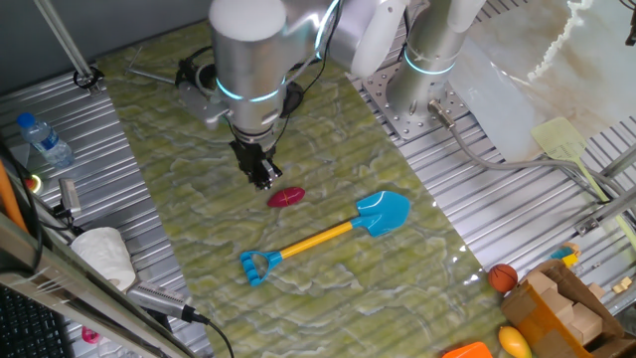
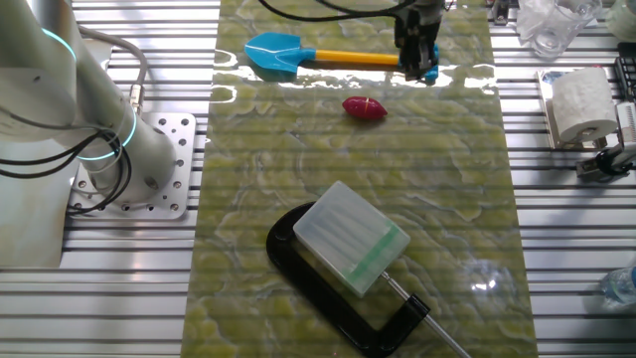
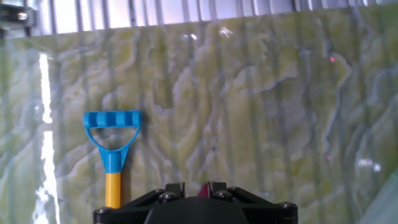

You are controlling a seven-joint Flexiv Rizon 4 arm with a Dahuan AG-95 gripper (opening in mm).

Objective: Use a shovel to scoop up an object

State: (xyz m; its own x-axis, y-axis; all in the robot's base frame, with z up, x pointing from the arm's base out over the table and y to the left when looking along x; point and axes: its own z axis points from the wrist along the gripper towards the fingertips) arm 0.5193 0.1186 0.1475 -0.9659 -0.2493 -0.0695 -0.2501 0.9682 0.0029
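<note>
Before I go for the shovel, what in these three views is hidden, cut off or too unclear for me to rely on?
- Hand view: the shovel shows only its D-grip and a stub of shaft; the bottom edge cuts off the rest, blade included.
- Hand view: the red object is a sliver behind the gripper body.
- The other fixed view: the gripper covers the shovel's D-grip.
- One fixed view: the fingers are too small and dark to read any gap.

On the mat (image 1: 328,199) the shovel (image 1: 328,237) lies flat, and the object (image 1: 284,197) rests apart from it, beside its shaft. My gripper (image 1: 261,175) hangs above the mat near the object (not touching it). A black C-clamp (image 2: 350,239) sits well apart across the mat.
</note>
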